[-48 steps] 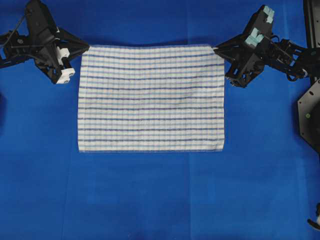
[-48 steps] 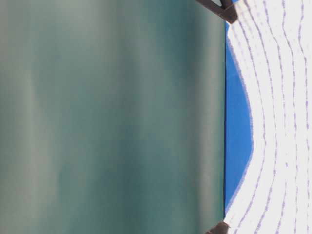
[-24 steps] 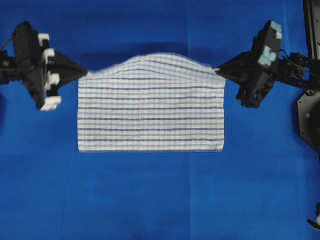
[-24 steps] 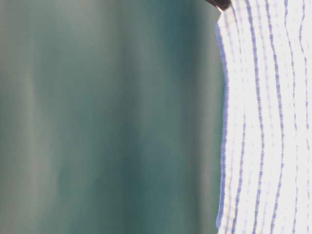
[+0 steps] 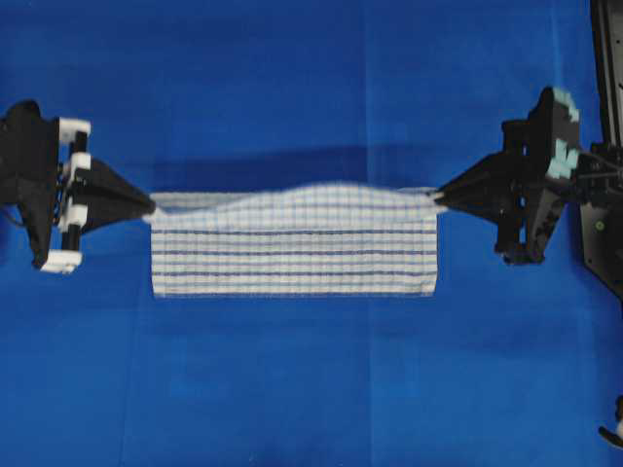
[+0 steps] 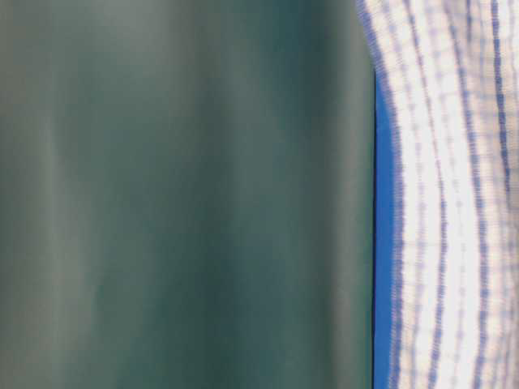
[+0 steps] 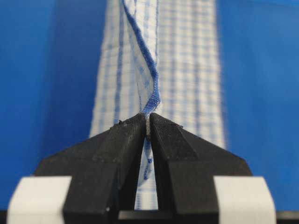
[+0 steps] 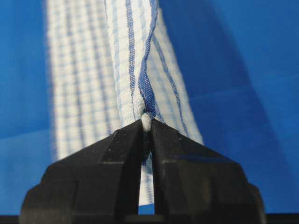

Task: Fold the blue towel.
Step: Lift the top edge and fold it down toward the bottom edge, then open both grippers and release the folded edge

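The blue towel (image 5: 292, 248), white with thin blue stripes, lies mid-table with its far half lifted and carried toward the near edge, sagging between the two arms. My left gripper (image 5: 151, 206) is shut on the towel's far-left corner (image 7: 148, 122), pinched between the black fingertips. At the other end my right gripper (image 5: 435, 198) is shut on the far-right corner (image 8: 146, 122). The near strip of towel still rests flat on the blue covering. In the table-level view the raised cloth (image 6: 454, 194) hangs blurred along the right side.
A plain blue covering (image 5: 292, 389) spreads over the whole table. A black stand or frame (image 5: 604, 214) sits at the right edge, close behind the right arm. A dark green blurred surface (image 6: 178, 194) fills most of the table-level view.
Both grippers have lifted the towel's far corners and carried them toward the near edge. The towel's visible depth has shrunk from a full rectangle to a narrow band.
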Tool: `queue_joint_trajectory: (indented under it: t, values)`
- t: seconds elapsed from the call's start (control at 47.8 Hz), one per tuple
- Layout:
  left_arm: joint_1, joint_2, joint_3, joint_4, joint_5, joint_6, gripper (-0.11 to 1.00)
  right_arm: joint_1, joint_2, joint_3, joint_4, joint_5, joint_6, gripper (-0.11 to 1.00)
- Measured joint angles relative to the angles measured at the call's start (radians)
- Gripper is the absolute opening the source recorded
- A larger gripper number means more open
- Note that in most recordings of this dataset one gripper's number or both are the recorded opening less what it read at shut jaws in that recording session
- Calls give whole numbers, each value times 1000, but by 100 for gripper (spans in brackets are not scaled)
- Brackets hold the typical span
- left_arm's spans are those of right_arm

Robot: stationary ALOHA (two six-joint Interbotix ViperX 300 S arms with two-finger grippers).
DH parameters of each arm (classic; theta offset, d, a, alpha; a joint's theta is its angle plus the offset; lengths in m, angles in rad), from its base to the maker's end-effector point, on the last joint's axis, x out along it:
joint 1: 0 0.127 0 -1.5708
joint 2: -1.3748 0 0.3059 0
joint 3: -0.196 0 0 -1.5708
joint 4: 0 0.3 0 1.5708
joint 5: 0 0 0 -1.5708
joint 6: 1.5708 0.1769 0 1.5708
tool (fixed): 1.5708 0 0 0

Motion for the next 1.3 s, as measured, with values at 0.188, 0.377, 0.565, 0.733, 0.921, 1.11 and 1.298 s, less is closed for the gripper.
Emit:
queue_joint_trajectory:
  t: [0.188,0.377,0.565,0.733,0.921,1.11,1.298]
  values:
    - [-31,15,0,0,0,-2,4,25,49,0,15,2,0,11]
    - [-44,32,0,0,0,-2,4,31,98,-5,17,2,0,11]
    - [-57,64,-2,0,0,-2,4,48,127,-12,17,2,0,20]
    - [-63,118,-9,-2,0,-2,5,74,155,-15,17,2,0,42]
    - [-67,147,-29,-3,-2,-5,31,104,178,-26,18,2,0,83]
    - [-103,146,-31,-3,-2,-11,80,110,179,-28,17,2,-3,86]
    - [-121,144,-31,-3,0,-11,87,110,178,-28,18,-2,-6,86]
